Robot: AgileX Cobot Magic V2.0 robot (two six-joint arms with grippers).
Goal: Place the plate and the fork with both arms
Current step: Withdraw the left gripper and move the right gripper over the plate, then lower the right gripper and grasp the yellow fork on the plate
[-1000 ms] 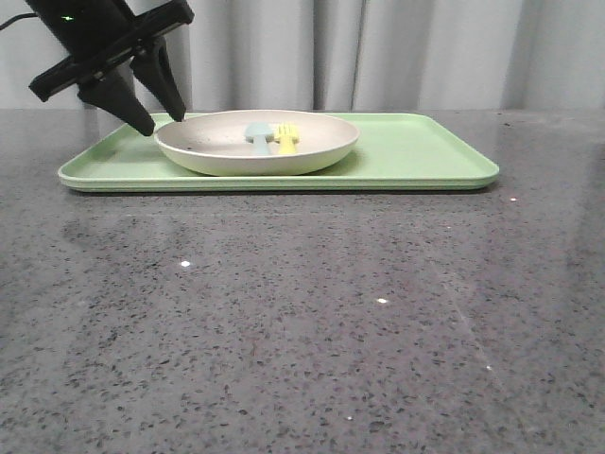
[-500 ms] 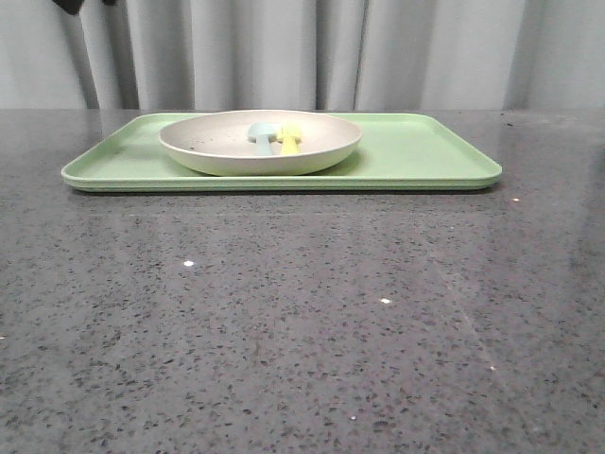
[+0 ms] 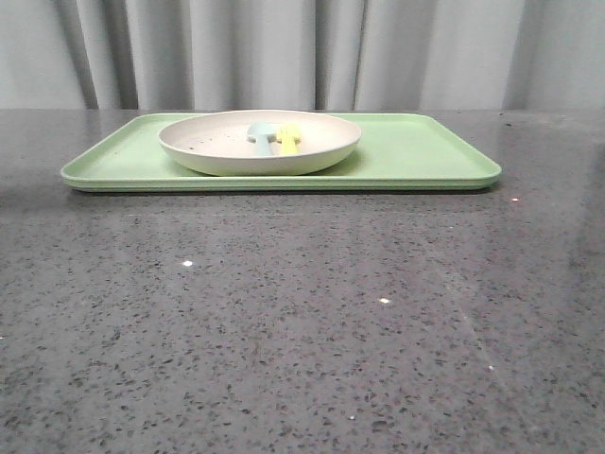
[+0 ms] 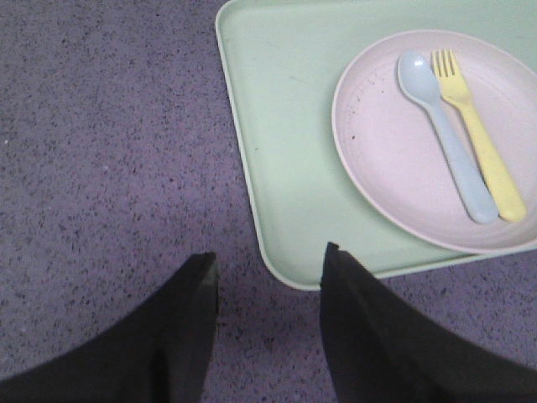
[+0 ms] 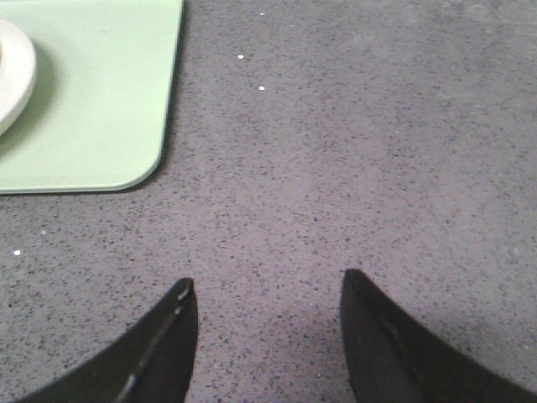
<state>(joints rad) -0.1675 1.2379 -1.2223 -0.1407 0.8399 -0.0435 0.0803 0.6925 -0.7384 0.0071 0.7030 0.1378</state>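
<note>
In the front view we see neither arm. The plate's point(image 3: 260, 142) near wall hides the handles of the fork point(image 3: 289, 135) and the pale blue spoon point(image 3: 259, 133). In the left wrist view the picture's edge cuts off the plate and much of the green tray point(image 4: 277, 151), and the left gripper's point(image 4: 267, 277) fingers point(image 4: 189, 327) run out of frame. In the right wrist view we see only a sliver of the plate, one tray corner, and the right gripper's point(image 5: 267, 290) fingertips point(image 5: 369, 336).
</note>
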